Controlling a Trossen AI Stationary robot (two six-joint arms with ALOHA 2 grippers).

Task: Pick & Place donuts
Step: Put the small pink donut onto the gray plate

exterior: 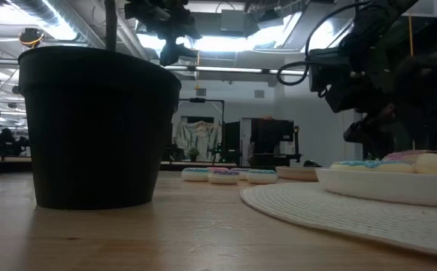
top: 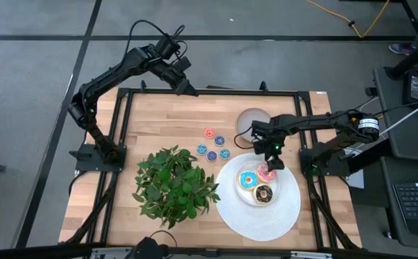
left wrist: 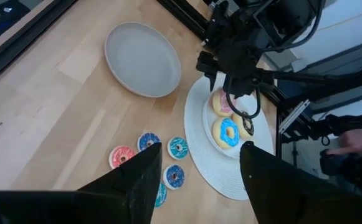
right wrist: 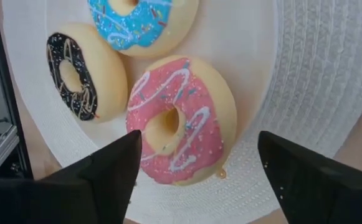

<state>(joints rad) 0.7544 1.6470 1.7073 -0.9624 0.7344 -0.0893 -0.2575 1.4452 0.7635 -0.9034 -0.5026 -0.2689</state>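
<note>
Three donuts lie on a white plate (top: 246,193) on a white woven mat (top: 230,208): light blue (top: 250,180), pink (top: 267,173) and dark brown (top: 264,193). My right gripper (top: 274,160) hangs open just above the pink donut (right wrist: 181,121). One finger stands on either side of it and I see no contact. The pink donut lies flat at the plate's edge, next to the blue (right wrist: 140,25) and brown (right wrist: 78,74) ones. Several tiny blue and red rings (top: 214,147) lie flat on the wood. My left gripper (top: 188,86) is open and empty, high over the table's far edge.
A round grey dish (top: 250,121) sits at the far right, just beyond the mat. A leafy potted plant (top: 174,183) stands at the near left; its black pot (exterior: 98,128) fills the left of the low view. A black frame rims the table.
</note>
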